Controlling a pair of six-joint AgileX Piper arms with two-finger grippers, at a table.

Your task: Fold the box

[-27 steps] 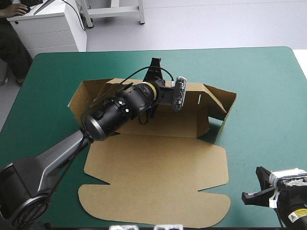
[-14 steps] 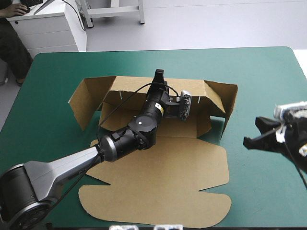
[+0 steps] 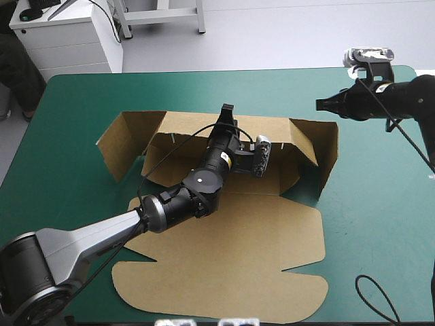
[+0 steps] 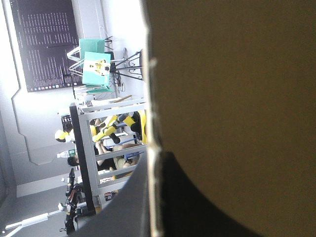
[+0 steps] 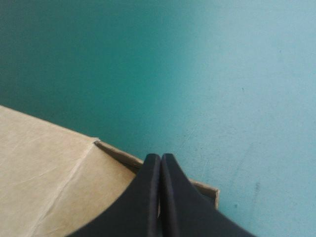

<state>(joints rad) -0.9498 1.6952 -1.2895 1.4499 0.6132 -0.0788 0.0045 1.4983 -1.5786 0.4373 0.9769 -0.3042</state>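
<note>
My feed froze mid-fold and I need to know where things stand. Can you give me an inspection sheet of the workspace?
Surface: teal-green table cover, flat, a few faint scuffs and scratches seen.
Job's things: brown cardboard box, partly folded. Its far wall and both side walls are raised, and the broad lid panel lies flat toward the near edge.
Clutter: nothing seen.
Grippers: left gripper is shut on the top edge of the box's far wall. Right gripper is shut and holds nothing, by the box's far right corner; whether it touches cannot be told.
Cables: nothing seen beyond the robot's own.
Surroundings: a person just past the table's far left corner; nothing seen over the table's top.
</note>
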